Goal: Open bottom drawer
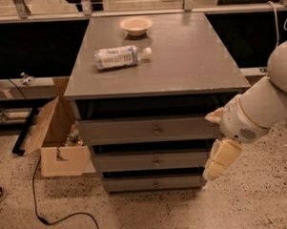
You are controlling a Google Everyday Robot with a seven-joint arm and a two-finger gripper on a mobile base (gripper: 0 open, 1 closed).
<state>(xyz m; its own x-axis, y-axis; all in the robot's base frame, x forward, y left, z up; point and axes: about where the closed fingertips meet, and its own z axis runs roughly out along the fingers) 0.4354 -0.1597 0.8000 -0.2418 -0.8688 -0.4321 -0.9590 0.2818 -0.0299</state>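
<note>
From where I stand, the bottom drawer [137,184] sits shut at the foot of the grey cabinet. Its slim front lies under the middle drawer [126,162] and the top drawer [120,131], and its small round knob [156,184] is centred on the panel, close to the floor. Nothing has hold of that knob, so I judge the task to be at its approach, the pull not yet begun.

The tool [213,170] hangs at the cabinet's right front corner, pointing down, about level with the middle drawer and a little above the bottom one. It is off to the right of the knob and apart from it. The white arm [265,106] comes in from the right and bends downward, which I take as a way to get the tool low enough for the lowest front. I cannot tell how far the tool is open; nothing appears to be in it.

To my eye the next move calls for a drop and a swing to the left, so as to meet the knob head-on. The risk is catching the middle drawer's knob instead, since all three sit in one column.

On the worktop [193,61] a plastic bottle [118,56] lies on its side and a small bowl [136,25] stands near the back edge, both out of the way. An open cardboard box [59,153] sits on the floor beside the cabinet's left side, with a black cable [52,218] trailing nearby; neither seems to block the drawer's way out
</note>
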